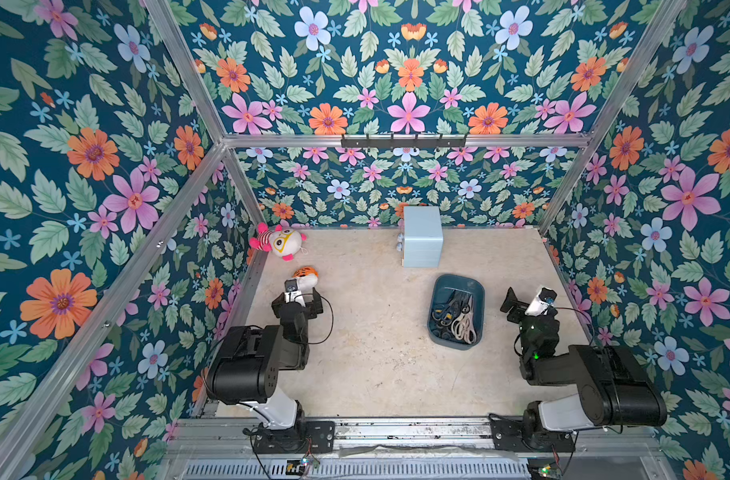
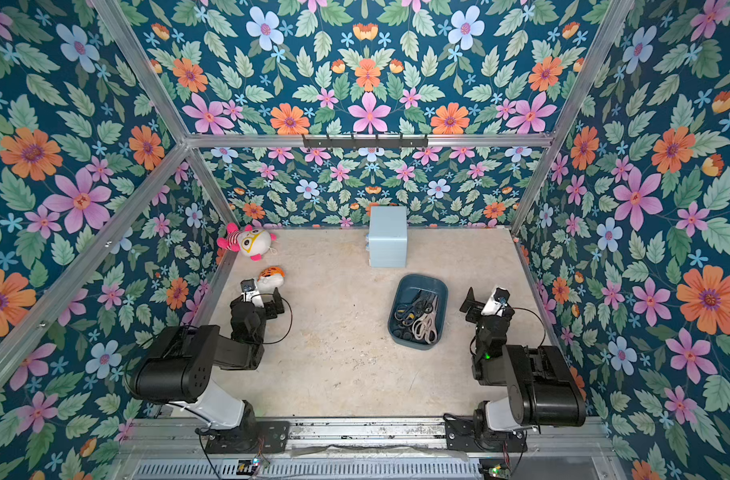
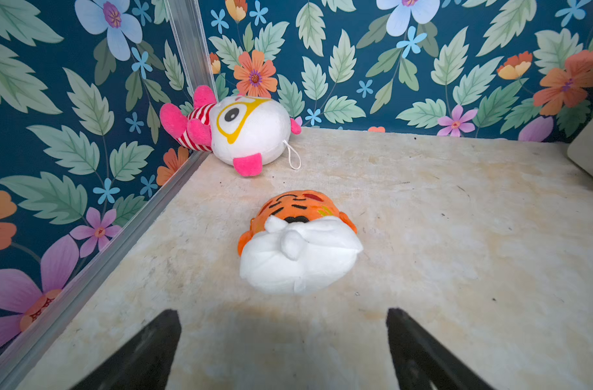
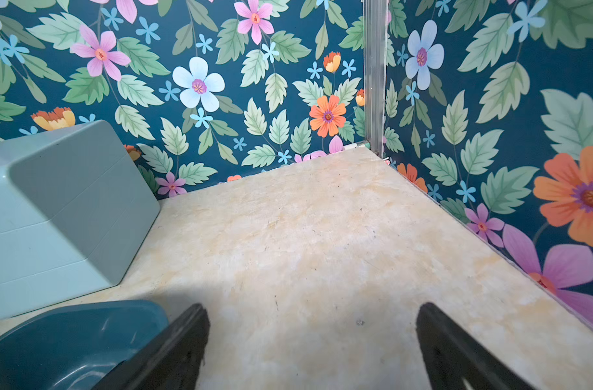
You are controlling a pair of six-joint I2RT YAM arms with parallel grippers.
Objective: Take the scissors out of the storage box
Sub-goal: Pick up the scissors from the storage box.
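Note:
The storage box (image 1: 478,297) (image 2: 441,297) is a dark teal shallow tub right of the table's middle. Inside lie several scissors (image 1: 450,312) (image 2: 413,312), with dark handles on its left side and cream shears (image 1: 465,325) on its right. My right gripper (image 4: 312,310) stands open over bare tabletop just right of the box, whose rim (image 4: 68,314) shows beside one finger. My left gripper (image 3: 283,314) is open and empty at the table's left side, far from the box, facing an orange plush.
A pale blue cube box (image 1: 422,239) (image 4: 58,209) stands at the back wall behind the storage box. An orange tiger plush (image 1: 305,274) (image 3: 298,243) lies just ahead of my left gripper. A white-and-pink plush (image 1: 278,242) (image 3: 247,131) sits in the back left corner. Flowered walls enclose three sides.

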